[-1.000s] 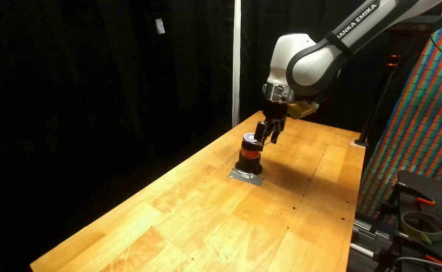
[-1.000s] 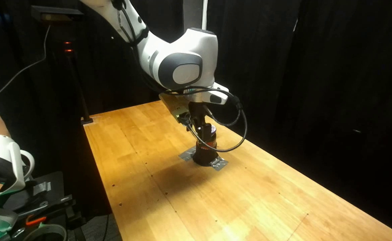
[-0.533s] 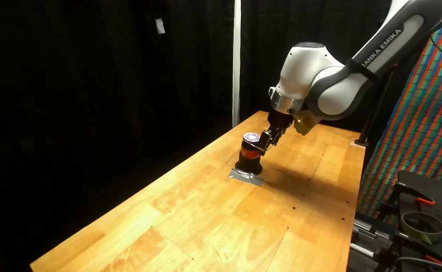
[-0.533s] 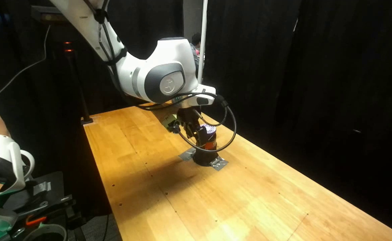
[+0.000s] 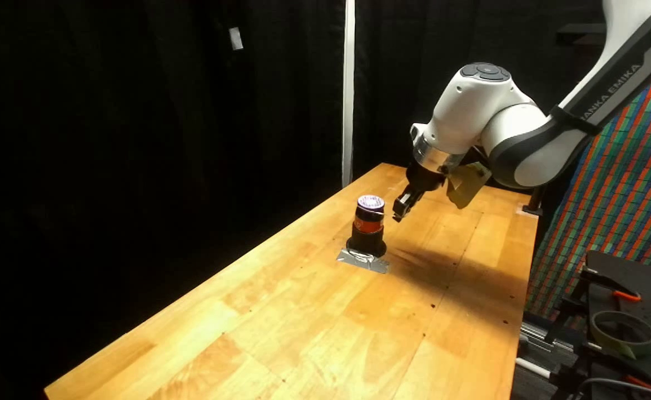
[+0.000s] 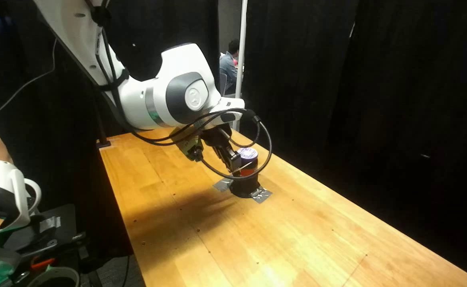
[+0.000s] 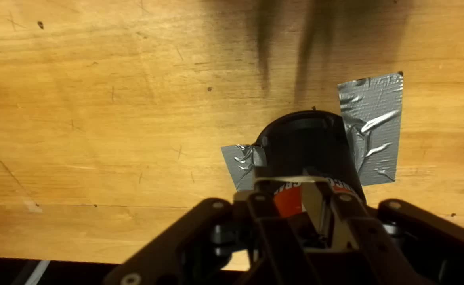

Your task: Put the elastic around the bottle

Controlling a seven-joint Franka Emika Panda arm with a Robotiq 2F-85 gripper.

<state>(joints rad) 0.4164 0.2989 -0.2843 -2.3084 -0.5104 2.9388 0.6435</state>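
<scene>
The bottle [image 5: 367, 226], dark with an orange-red band and a purple-white lid, stands upright in both exterior views. Across its side, just below the lid, runs the pale elastic [image 5: 371, 211]; a strand of the elastic [image 6: 246, 165] slants from my fingertips over the bottle [image 6: 244, 186] in an exterior view. My gripper [image 5: 399, 215] is tilted beside the bottle's upper part, a small gap away. In the wrist view my gripper [image 7: 289, 186] has its jaws partly apart, the elastic [image 7: 291, 179] spanning both fingertips in front of the bottle [image 7: 307, 150]. The bottle's far side is hidden there.
Grey tape [image 7: 374, 130] fixes the bottle's wide dark base to the wooden table [image 5: 303, 333]. A cable loop [image 6: 271, 147] hangs from the wrist close to the bottle. A side cart [image 5: 631, 278] with a tape roll [image 5: 622, 333] stands beyond the table edge.
My gripper has backed away from the bottle and tilted. Its jaws have come closer together. The elastic, earlier stretched between the fingers over the bottle's top, now shows across the bottle's upper side.
</scene>
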